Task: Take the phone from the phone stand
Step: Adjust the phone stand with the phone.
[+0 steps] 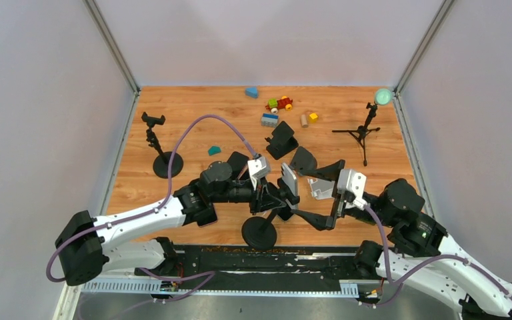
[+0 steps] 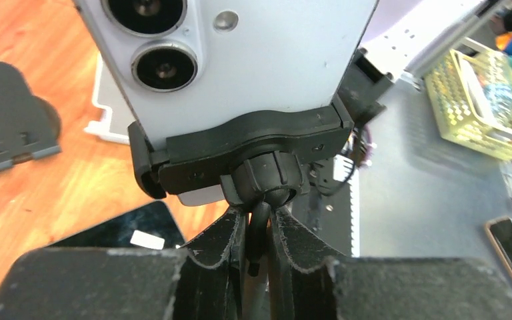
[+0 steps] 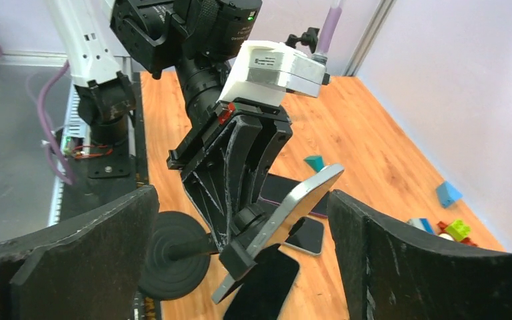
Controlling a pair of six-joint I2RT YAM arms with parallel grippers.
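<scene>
Silver phone (image 1: 289,179), tilted, clamped in cradle of black phone stand (image 1: 260,232), round base low

White arm links (image 1: 133,223), black joints (image 1: 217,175), purple cables (image 1: 210,117), black pincer fingers (image 3: 80,260)

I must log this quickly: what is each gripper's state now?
Left gripper: closed on the neck of the phone stand.
Right gripper: open, holding nothing.

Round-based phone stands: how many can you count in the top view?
2. The empty stand is at far left. The loaded stand is front centre, carrying the phone, its neck gripped by the left gripper. More could be hidden from this view.
</scene>
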